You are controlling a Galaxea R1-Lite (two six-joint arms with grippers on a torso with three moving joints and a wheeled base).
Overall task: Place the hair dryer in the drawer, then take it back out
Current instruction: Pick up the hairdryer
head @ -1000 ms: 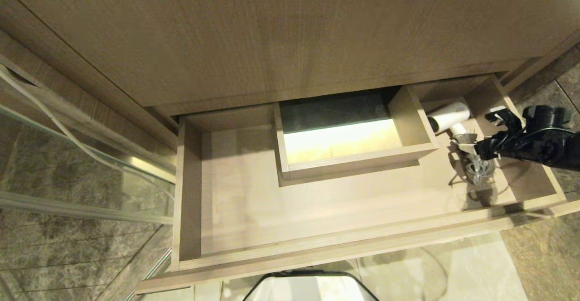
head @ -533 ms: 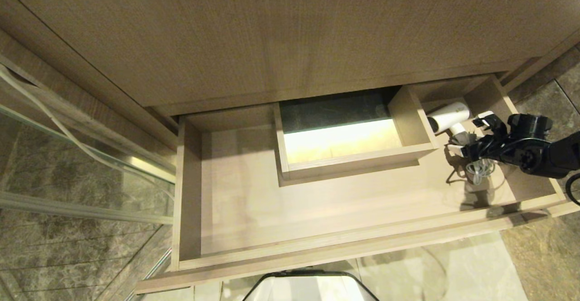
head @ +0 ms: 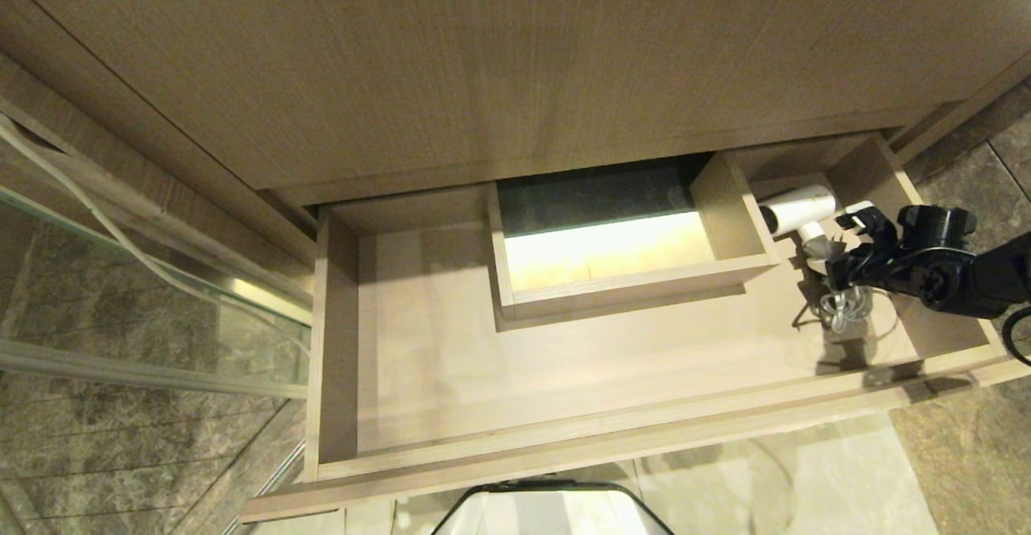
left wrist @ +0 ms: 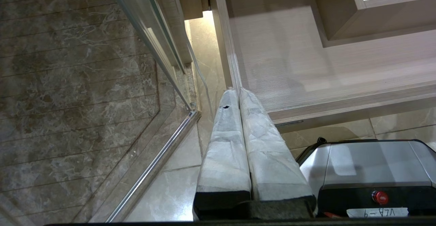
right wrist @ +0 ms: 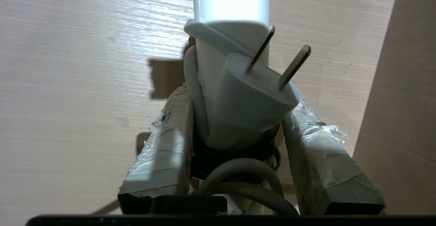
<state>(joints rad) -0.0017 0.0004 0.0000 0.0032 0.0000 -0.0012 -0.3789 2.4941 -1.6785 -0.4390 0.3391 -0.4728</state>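
1 hair dryer in right end of 1 open drawer, gripped.
Right end effector: 2 taped fingers clamped on handle and 1 two-pin plug. Left end effector parked beside drawer's left corner, 2 fingers pressed together, empty.

Only one text shows: a white label on my base's dark front edge, seen upside down, apparently "V1A-9"; I cannot read it surely.

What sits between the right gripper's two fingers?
In the right wrist view, the hair dryer handle's end with the plug against it.
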